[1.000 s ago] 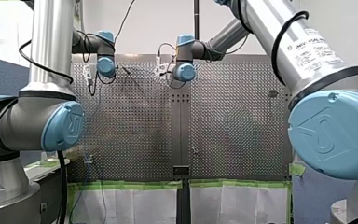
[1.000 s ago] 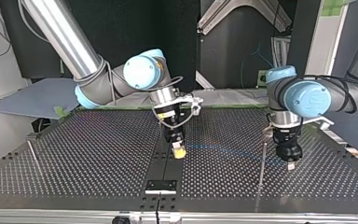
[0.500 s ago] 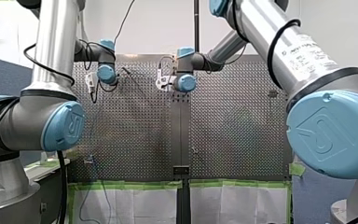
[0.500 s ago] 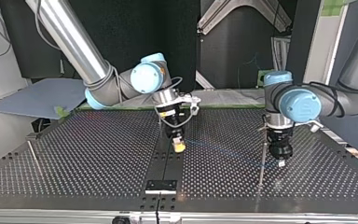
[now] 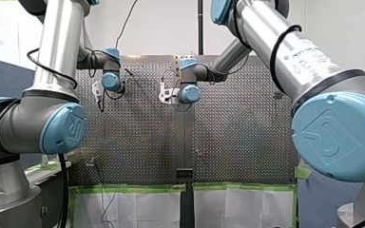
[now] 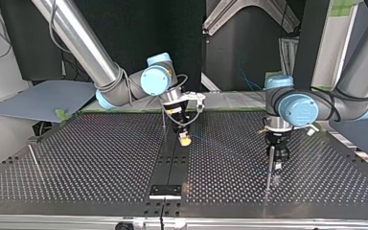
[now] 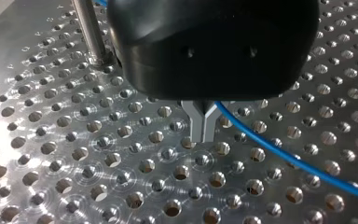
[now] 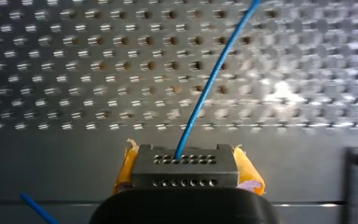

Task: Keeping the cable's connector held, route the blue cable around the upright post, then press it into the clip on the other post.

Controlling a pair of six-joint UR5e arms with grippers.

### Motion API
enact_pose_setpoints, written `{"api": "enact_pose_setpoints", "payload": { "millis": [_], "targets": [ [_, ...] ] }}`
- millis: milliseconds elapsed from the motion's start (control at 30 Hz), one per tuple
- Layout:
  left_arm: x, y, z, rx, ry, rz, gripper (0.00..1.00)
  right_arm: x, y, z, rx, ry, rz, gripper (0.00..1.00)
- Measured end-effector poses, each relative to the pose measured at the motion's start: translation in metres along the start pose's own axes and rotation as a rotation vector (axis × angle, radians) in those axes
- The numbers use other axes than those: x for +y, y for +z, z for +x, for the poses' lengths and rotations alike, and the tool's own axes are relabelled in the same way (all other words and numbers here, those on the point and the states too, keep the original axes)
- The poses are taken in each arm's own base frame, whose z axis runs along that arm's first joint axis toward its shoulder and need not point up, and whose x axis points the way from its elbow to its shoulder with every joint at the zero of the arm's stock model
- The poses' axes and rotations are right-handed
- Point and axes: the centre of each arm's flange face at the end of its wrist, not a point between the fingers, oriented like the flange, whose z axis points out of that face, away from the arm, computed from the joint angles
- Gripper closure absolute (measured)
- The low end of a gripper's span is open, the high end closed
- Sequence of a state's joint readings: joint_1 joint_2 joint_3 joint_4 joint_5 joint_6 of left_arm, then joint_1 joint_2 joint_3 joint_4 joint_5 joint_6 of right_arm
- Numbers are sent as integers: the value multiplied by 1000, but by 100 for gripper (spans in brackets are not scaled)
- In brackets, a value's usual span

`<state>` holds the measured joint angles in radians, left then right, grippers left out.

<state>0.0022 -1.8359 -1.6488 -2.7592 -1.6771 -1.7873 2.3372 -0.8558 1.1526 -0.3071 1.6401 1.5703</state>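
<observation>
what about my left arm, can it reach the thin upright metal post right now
Probably yes: the thin upright metal post stands close beside my left gripper, which grips the thin blue cable, nothing visible between them.

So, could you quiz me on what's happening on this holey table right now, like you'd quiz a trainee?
1. True or false: my right arm's yellow-padded fingers are shut on the dark grey perforated connector block.
2. What comes out of that connector? A) a thin blue cable B) a red rope C) nothing
3. Fill the gap: beside my left arm's metal fingers stands an upright metal ____.
Key: 1 true; 2 A; 3 post.
</observation>
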Motion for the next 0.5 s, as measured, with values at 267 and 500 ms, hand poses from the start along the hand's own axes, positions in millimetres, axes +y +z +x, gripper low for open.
{"api": "enact_pose_setpoints", "payload": {
  "millis": [267, 500],
  "targets": [
    [-2, 3, -1, -26, -42, 10, 100, 2, -1, -23, -37, -5, -2, 100],
    [-1, 2, 0, -18, -63, 1, 89, 3, -2, -34, -54, -6, -4, 100]
  ]
}}
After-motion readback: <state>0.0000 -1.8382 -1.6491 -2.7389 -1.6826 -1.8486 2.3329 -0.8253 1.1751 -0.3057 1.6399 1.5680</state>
